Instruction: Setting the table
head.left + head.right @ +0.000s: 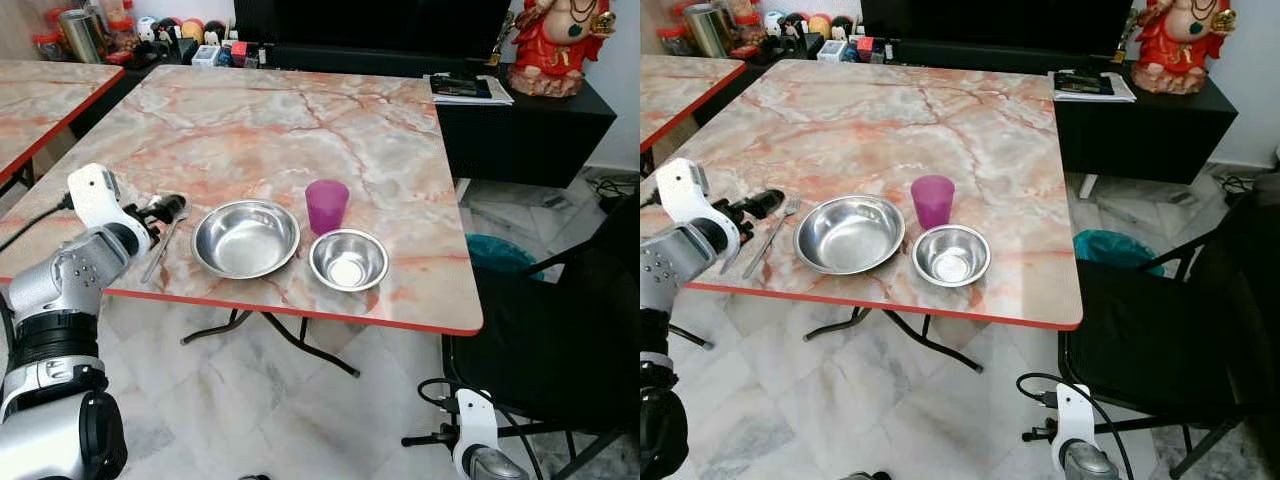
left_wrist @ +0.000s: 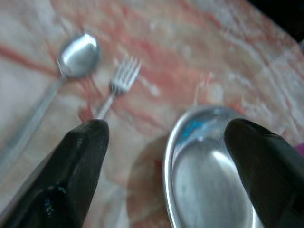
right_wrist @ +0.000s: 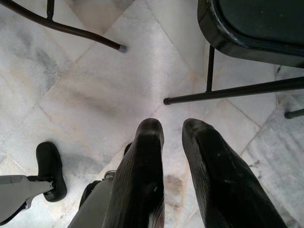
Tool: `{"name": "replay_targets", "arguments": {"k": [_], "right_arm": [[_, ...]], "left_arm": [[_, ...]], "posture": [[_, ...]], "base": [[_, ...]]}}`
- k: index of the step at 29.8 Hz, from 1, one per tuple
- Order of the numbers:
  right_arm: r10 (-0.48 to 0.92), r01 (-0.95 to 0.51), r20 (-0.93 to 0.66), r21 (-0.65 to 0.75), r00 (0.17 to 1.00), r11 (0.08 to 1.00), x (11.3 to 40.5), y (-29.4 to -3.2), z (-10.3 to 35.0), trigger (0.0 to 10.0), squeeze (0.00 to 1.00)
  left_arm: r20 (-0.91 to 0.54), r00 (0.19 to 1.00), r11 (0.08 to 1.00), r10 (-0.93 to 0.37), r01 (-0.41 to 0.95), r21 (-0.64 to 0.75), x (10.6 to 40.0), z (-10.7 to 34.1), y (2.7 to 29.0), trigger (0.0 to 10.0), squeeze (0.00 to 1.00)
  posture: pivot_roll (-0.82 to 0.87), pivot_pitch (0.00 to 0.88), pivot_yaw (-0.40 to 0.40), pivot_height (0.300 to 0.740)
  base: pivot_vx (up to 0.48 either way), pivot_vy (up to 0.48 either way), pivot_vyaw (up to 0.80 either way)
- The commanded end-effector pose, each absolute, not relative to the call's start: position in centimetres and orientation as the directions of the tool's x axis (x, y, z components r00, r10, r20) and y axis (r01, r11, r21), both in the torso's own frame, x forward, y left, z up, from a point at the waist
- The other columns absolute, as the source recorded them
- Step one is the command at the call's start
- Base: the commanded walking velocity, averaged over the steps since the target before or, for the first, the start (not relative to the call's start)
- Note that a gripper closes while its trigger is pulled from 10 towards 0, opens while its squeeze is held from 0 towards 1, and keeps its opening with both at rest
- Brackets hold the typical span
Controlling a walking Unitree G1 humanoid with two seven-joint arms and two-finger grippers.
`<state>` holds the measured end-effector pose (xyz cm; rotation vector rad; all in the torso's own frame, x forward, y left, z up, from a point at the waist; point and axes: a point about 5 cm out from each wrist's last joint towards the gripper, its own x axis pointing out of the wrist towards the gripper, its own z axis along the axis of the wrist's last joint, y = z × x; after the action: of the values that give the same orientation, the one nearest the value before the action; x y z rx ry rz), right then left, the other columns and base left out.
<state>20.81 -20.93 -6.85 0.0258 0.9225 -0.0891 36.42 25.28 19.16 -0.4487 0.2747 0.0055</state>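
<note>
- Now the left tool [image 1: 172, 208] hovers low over the near left part of the marble bench [image 1: 260, 130], its two black fingers [image 2: 78, 156] spread wide with nothing between them.
- Just under and beside that tool lie a fork [image 2: 118, 85] and a spoon [image 2: 71, 61], side by side on the bench, to the left of the large steel bowl [image 1: 245, 238]; neither finger touches them as far as the blurred left wrist view lets me tell.
- A small steel bowl [image 1: 348, 259] sits just right of the large one, near the front edge.
- A purple cup [image 1: 327, 206] stands upright behind the two bowls, between them.
- The right tool [image 3: 173, 142] hangs low over the tiled floor [image 3: 85, 85] near a black chair [image 1: 560, 330], its fingers nearly pressed together, holding nothing.
</note>
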Motion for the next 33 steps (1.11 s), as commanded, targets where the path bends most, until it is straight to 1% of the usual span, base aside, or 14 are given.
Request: {"name": "replay_targets", "arguments": {"k": [1, 10, 11, 14, 20, 24, 28, 30, 33], "right_arm": [[-0.065, 0.098, -0.808, -0.010, 0.585, 0.995, 20.3, -20.9, -7.1, 10.0, 0.00], [-0.062, 0.098, -0.809, -0.006, 0.584, 0.995, 20.3, -20.8, -7.2, 10.0, 0.00], [-0.062, 0.098, -0.810, -0.006, 0.584, 0.995, 20.2, -20.8, -7.2, 10.0, 0.00], [-0.061, 0.098, -0.809, -0.004, 0.584, 0.995, 20.2, -20.8, -7.2, 10.0, 0.00], [-0.061, 0.100, -0.808, -0.003, 0.587, 0.995, 20.3, -20.8, -7.2, 10.0, 0.00], [-0.063, 0.104, -0.807, -0.002, 0.588, 0.995, 20.4, -20.7, -7.1, 10.0, 0.00], [-0.063, 0.105, -0.806, -0.001, 0.588, 0.994, 20.4, -20.7, -7.1, 10.0, 0.00], [-0.063, 0.106, -0.806, 0.000, 0.588, 0.994, 20.4, -20.7, -7.1, 10.0, 0.00], [-0.062, 0.107, -0.806, 0.001, 0.589, 0.994, 20.4, -20.7, -7.1, 10.0, 0.00]], "left_arm": [[-0.289, 0.955, 0.893, -0.062, -0.076, -0.444, 36.4, 18.7, 25.1, 10.0, 1.00], [-0.306, 0.949, 0.866, -0.078, -0.087, -0.492, 36.7, 18.0, 24.4, 10.0, 1.00], [-0.316, 0.946, 0.866, -0.074, -0.097, -0.491, 36.8, 17.8, 24.3, 10.0, 0.00], [-0.342, 0.938, 0.870, -0.062, -0.117, -0.479, 36.9, 17.3, 24.0, 10.0, 0.00], [-0.349, 0.933, 0.857, -0.091, -0.105, -0.504, 37.1, 16.6, 23.0, 10.0, 0.00], [-0.344, 0.935, 0.852, -0.083, -0.112, -0.512, 37.3, 16.6, 22.8, 10.0, 0.00], [-0.357, 0.932, 0.862, -0.064, -0.129, -0.490, 37.4, 16.5, 22.8, 10.0, 0.00], [-0.360, 0.932, 0.874, -0.035, -0.147, -0.464, 37.6, 16.4, 23.0, 10.0, 0.00], [-0.363, 0.931, 0.867, -0.035, -0.152, -0.475, 37.7, 16.2, 23.0, 10.0, 0.00]], "posture": [[0.02, 0.104, -0.022, 0.736], [0.02, 0.106, -0.018, 0.736], [0.02, 0.102, -0.017, 0.736], [0.02, 0.102, -0.016, 0.736], [0.02, 0.107, -0.016, 0.736], [0.02, 0.112, -0.013, 0.736], [0.02, 0.112, -0.013, 0.736], [0.02, 0.113, -0.011, 0.736], [0.01, 0.113, -0.011, 0.736]], "base": [[0.000, 0.000, 0.00], [0.000, 0.000, 0.00], [0.000, 0.000, 0.00], [0.000, 0.000, 0.00], [0.000, 0.000, 0.00], [0.000, 0.000, 0.00], [0.000, 0.000, 0.00], [0.000, 0.000, 0.00], [0.000, 0.000, 0.00]]}}
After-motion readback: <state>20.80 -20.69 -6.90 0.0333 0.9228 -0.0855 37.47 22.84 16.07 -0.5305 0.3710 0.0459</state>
